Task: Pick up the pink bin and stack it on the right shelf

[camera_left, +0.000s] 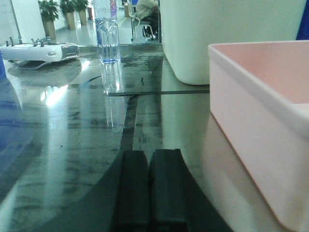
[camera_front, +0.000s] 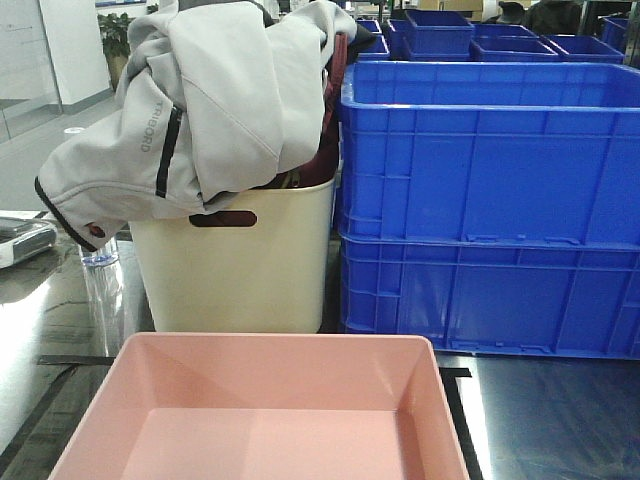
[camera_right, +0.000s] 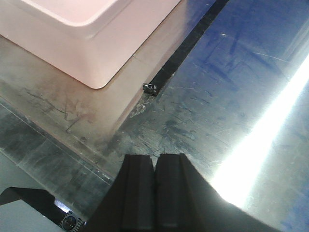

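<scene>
Left wrist view shows my left gripper (camera_left: pixel 150 191) with its 2 fingers pressed together, holding nothing, low over the grey surface (camera_left: pixel 72 145) just beside the pink bin (camera_left: pixel 260 130). Right wrist view shows my right gripper (camera_right: pixel 153 193) likewise closed and empty, apart from the bin's corner, near a black tape strip (camera_right: pixel 186 48). Only the front view shows the cream bin (camera_front: pixel 240 265) with a grey jacket (camera_front: pixel 215 110) and 2 stacked blue crates (camera_front: pixel 490 210) behind the pink bin; both it and the left wrist view show a water bottle (camera_left: pixel 107 34).

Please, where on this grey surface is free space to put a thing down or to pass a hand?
Bare surface lies right of the pink bin, past the black tape strip, before the blue crates. Left of the bin it is bare up to the water bottle. Behind the bin it is crowded: cream bin and crates.
</scene>
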Controlling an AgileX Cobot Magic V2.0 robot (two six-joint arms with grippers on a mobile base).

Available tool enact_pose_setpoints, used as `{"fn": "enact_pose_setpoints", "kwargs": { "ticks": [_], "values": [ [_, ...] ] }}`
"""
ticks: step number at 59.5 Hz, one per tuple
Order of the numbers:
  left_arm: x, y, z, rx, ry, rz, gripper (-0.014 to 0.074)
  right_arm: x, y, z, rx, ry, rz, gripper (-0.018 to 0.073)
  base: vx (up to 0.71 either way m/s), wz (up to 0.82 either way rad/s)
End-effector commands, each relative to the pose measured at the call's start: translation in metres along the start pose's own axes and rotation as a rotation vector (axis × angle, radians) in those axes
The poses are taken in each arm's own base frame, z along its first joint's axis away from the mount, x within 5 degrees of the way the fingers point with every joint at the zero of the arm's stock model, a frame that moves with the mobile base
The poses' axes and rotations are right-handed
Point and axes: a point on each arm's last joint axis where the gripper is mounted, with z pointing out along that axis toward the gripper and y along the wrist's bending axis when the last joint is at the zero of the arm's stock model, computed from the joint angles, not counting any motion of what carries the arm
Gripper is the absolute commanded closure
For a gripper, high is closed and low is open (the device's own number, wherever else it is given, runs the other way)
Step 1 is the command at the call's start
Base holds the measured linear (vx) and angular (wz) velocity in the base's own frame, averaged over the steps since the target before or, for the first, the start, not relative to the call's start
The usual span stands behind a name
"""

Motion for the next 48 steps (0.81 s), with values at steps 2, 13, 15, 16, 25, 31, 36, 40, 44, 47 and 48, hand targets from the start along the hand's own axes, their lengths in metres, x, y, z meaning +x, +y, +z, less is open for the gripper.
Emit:
{"fn": "enact_pose_setpoints", "kwargs": {
  "ticks": [2,13,15,16,25,31,36,40,44,47,48],
  "values": [
    [-0.0037,0.0008,0.0002,-0.005,-0.200,-0.018,0.0602,-0.0115,-0.0015,-0.0041,0.013,-0.077,-0.009,0.0571,0.00,0.00],
    [-0.0039,0.0006,0.0000,-0.003,-0.170,-0.016,0.0602,-0.0115,-0.0015,-0.0041,0.013,-0.077,-0.009,0.0568,0.00,0.00],
    [-0.0031,0.0006,0.0001,-0.002,-0.165,-0.016,0.0602,-0.0115,-0.0015,-0.0041,0.013,-0.077,-0.009,0.0568,0.00,0.00],
    [-0.0027,0.0006,0.0002,-0.002,-0.163,-0.016,0.0602,-0.0115,-0.0015,-0.0041,0.013,-0.077,-0.009,0.0568,0.00,0.00],
    [-0.0026,0.0005,0.0002,0.000,-0.162,-0.016,0.0602,-0.0115,-0.0015,-0.0041,0.013,-0.077,-0.009,0.0568,0.00,0.00],
    [-0.0026,-0.0003,0.0002,0.014,-0.161,-0.016,0.0602,-0.0115,-0.0015,-0.0041,0.013,-0.077,-0.009,0.0568,0.00,0.00],
    [-0.0026,-0.0009,0.0002,0.024,-0.161,-0.017,0.0602,-0.0115,-0.0015,-0.0041,0.013,-0.077,-0.009,0.0568,0.00,0.00],
    [-0.0026,-0.0014,0.0002,0.034,-0.161,-0.018,0.0602,-0.0115,-0.0015,-0.0041,0.013,-0.077,-0.009,0.0568,0.00,0.00],
    [-0.0025,-0.0014,0.0002,0.034,-0.160,-0.018,0.0602,-0.0115,-0.0015,-0.0041,0.013,-0.077,-0.009,0.0568,0.00,0.00],
    [-0.0029,-0.0013,0.0001,0.032,-0.161,-0.018,0.0602,-0.0115,-0.0015,-0.0041,0.013,-0.077,-0.009,0.0568,0.00,0.00],
    [-0.0030,-0.0013,0.0001,0.032,-0.162,-0.018,0.0602,-0.0115,-0.0015,-0.0041,0.013,-0.077,-0.009,0.0568,0.00,0.00]
  ]
}}
